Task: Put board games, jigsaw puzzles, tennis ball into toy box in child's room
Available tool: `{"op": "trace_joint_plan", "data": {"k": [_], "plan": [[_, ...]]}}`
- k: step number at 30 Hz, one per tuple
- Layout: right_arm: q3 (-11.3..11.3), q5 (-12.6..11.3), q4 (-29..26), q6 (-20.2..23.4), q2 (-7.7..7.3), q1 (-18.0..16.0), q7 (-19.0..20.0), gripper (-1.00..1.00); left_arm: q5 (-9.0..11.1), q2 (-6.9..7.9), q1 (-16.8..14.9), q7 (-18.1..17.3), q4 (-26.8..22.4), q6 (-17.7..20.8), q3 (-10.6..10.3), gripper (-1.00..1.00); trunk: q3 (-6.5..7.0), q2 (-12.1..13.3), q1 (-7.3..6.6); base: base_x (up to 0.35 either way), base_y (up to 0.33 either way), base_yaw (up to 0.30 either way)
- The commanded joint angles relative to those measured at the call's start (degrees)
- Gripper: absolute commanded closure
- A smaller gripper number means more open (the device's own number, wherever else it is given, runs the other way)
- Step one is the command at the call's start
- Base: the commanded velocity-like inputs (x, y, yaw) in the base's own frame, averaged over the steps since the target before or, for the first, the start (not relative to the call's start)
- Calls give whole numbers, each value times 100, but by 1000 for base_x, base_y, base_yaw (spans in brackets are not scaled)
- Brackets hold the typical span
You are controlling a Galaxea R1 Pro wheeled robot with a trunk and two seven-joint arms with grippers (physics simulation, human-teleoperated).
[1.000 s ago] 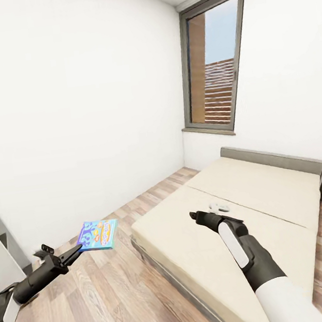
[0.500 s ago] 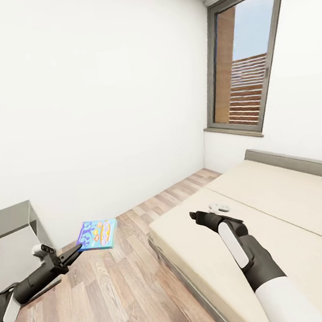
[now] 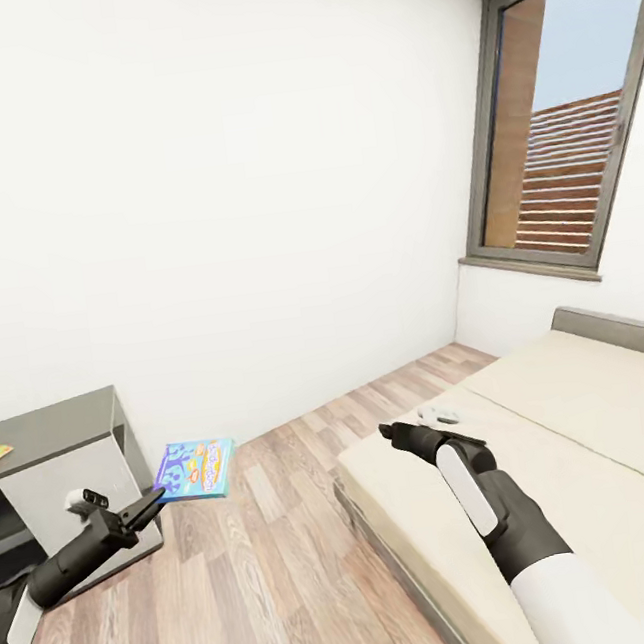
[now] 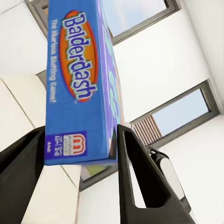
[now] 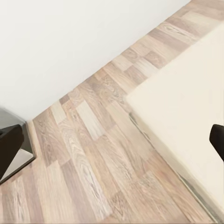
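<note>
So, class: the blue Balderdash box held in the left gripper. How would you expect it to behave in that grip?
The Balderdash box is probably stiff: it juts out flat from the left gripper without sagging. It looks light for its size, held only at one edge. Pinched there, it might pivot or slip if jolted.

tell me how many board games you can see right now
1: the blue board game held out over the wood floor in the left gripper. Others may be out of view.
</note>
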Motion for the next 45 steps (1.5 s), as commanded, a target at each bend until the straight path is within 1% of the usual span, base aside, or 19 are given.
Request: {"op": "trace_joint_plan", "data": {"k": [1, 8, 16, 32, 40, 45], "plan": [[7, -62, -8, 15, -2, -4, -54, -100, 3, 0, -5, -24, 1, 57, 5, 100, -5, -7, 1, 10, 48, 272], [7, -77, -13, 15, 4, -4, -50, -100, -9, 0, -5, -24, 1, 62, 5, 100, 13, -7, 1, 3, 11, 258], [23, -71, -32, 15, 10, -4, -46, -100, -14, 0, -5, -24, 1, 49, 5, 100, 16, -7, 1, 109, 48, 124], [25, -65, -26, 16, 10, -4, -47, -100, -23, -7, -5, -24, 1, 48, -4, 100, 16, -7, 1, 121, 48, 285], [25, -78, -26, 18, 8, -4, -47, -100, 3, 0, -5, -24, 1, 47, 6, 100, 16, -7, 1, 21, 1, 291], [25, -74, -26, 15, 6, -4, -47, -100, 9, 0, -4, -24, 1, 47, 6, 100, 106, 194, -108, 1, 0, 291]]}}
